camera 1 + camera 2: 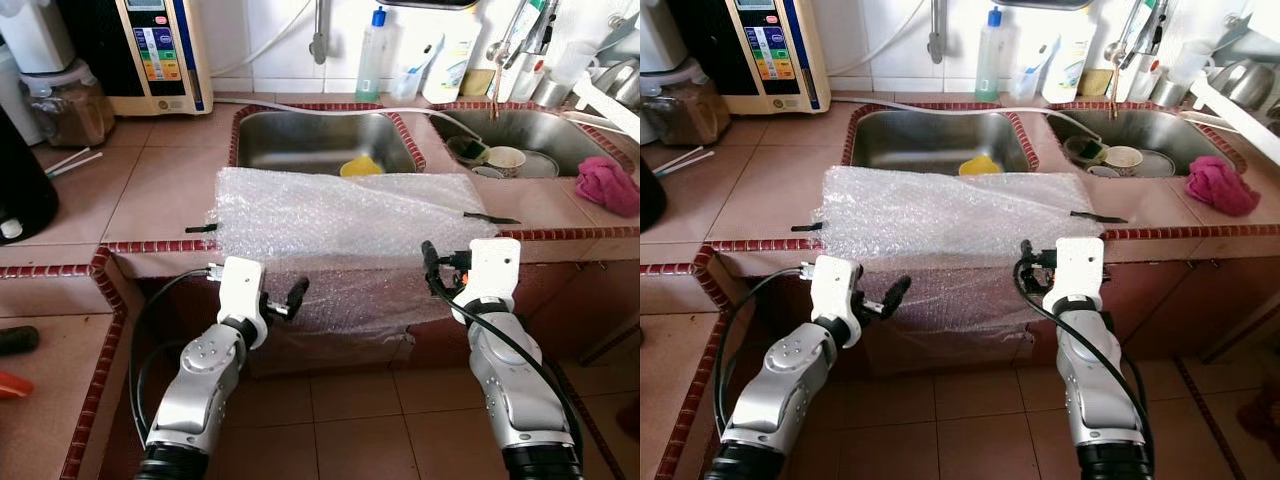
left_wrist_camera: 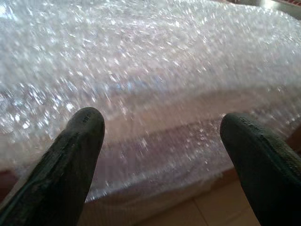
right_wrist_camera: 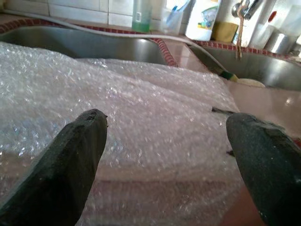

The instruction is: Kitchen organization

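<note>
Stood facing a tiled kitchen counter (image 1: 150, 190) edged in red brick trim, with a sheet of bubble wrap (image 1: 340, 215) spread across the front of it and draped over the edge, hanging down the cabinet face toward the floor tiles (image 1: 350, 420). Lay just in front of the left sink basin (image 1: 320, 140), at six o'clock from it, pinned at each side by a short strip of black tape (image 1: 200, 229). Held the left gripper (image 1: 290, 300) low, at seven o'clock from the sheet's middle, just beside the hanging part; fingers (image 2: 70, 160) spread wide in the left wrist view, nothing between them, the wrap close ahead. Held the right gripper (image 1: 432, 268) at about five o'clock from the sheet's middle, near its right edge at counter height; fingers (image 3: 70, 160) likewise wide apart and empty, the wrap beyond them. Saw a yellow sponge-like item (image 1: 360, 167) in the left basin, bowls (image 1: 505, 160) in the right basin, a pink cloth (image 1: 607, 185) at three o'clock on the counter, a clear bottle with a blue cap (image 1: 372, 55) at twelve behind the sinks, and a microwave oven (image 1: 160, 50) at eleven.
</note>
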Tool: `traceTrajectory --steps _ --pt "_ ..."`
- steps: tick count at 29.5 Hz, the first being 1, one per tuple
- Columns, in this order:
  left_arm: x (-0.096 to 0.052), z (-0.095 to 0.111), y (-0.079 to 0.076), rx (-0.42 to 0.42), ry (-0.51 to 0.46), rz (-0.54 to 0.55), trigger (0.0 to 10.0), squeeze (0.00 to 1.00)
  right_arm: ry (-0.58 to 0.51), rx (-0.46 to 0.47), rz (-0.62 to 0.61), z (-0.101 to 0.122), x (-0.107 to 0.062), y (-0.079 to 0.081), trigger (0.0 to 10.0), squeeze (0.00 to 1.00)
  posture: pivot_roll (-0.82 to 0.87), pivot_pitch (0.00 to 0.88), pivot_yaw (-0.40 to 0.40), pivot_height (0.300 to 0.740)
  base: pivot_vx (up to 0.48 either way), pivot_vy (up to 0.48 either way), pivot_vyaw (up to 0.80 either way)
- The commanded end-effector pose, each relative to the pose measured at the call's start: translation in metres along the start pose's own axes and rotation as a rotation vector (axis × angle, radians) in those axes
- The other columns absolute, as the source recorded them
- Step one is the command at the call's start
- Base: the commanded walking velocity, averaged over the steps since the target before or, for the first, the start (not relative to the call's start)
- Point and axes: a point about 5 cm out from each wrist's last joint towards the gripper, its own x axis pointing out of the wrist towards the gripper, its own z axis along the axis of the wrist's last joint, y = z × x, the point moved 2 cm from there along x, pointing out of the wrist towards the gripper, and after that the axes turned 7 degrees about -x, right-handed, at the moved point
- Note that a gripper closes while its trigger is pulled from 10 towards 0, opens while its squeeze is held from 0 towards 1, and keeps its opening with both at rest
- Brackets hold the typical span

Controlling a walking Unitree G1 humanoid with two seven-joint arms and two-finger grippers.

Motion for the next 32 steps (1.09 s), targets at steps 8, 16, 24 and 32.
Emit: traceTrajectory --steps 8,16,24,32 --pt "-0.004 0.008 -0.004 -0.006 -0.053 -0.017 10.0 0.0 -0.061 -0.032 -0.024 0.01 -0.007 -0.01 10.0 0.0 0.01 0.0 -0.013 0.74 0.0 0.0 -0.49" --pt "-0.001 0.01 -0.001 0.001 -0.05 -0.02 10.0 0.0 -0.056 -0.032 -0.03 0.009 -0.007 -0.01 10.0 0.0 0.01 0.0 -0.008 0.74 0.0 0.0 0.0" --pt "-0.001 0.006 -0.001 0.005 -0.027 -0.027 10.0 0.0 -0.056 0.006 -0.053 0.008 -0.005 -0.012 10.0 0.0 0.02 0.0 -0.003 0.74 0.0 -0.322 0.0" --pt "0.0 0.007 0.001 0.022 -0.017 -0.034 10.0 0.0 -0.037 0.012 -0.068 0.001 -0.008 -0.014 10.0 0.0 0.01 0.0 0.017 0.74 0.0 -0.347 0.0"
